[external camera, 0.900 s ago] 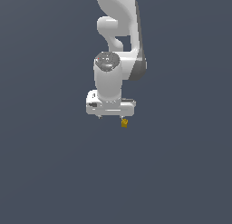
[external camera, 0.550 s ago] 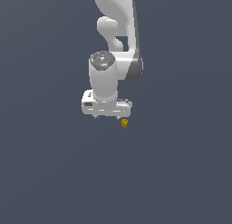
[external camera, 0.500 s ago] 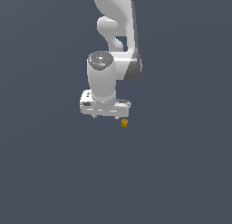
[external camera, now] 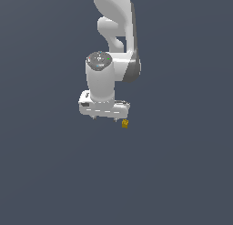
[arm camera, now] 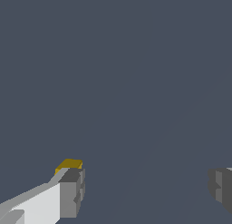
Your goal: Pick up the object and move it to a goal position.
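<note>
— While the claw [external camera: 103, 116] hangs with its fingers spread wide and nothing between them, where does the block sit?

— Outside the gap. From the wrist view, one grey finger pad [arm camera: 71, 192] stands in front of the yellow block [arm camera: 69, 165], which peeks out just beyond that pad's outer side; the other pad is well apart at the opposite edge, and only bare dark surface [arm camera: 136, 82] lies between them. From the exterior view, the block lies just beside the hand's end on the exterior view's right, a little lower than the fingertips.

— So closing now would catch nothing?

— That is my judgement. The step in hand looks like lining up, and the claw wants to shift sideways toward the block until it sits midway between the pads.

— Anything to watch?

— The near finger is close to the block, so I would move across at height, then descend straight, to avoid nudging it. Whether the fingertips already reach the surface, I cannot tell. No goal mark shows in either view.
</note>
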Motion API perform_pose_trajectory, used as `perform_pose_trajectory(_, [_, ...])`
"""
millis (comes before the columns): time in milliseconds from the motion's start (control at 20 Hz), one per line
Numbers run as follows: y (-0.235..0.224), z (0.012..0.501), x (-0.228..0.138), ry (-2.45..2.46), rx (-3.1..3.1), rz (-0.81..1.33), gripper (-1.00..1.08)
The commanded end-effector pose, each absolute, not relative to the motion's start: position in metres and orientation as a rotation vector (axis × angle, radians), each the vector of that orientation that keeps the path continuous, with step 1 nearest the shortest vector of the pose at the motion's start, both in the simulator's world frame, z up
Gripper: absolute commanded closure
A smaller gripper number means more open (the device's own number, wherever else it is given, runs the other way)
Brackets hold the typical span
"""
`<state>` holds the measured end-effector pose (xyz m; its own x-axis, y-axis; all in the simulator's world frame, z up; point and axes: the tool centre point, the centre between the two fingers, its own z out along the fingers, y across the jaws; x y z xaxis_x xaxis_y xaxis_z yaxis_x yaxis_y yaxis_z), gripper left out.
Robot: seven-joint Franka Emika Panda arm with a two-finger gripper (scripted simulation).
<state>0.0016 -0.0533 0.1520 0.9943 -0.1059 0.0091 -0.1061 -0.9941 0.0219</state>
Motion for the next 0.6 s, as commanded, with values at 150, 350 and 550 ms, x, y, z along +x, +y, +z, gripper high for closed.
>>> perform_pose_trajectory(150, [-0.035,0.138,-0.005,-0.197,3.118,0.011,-0.92])
perform_pose_trajectory(350, [-0.012,0.12,-0.014,-0.24,3.12,0.009,-0.92])
perform_pose_trajectory(550, [0.015,0.099,-0.029,-0.294,3.121,0.006,-0.92])
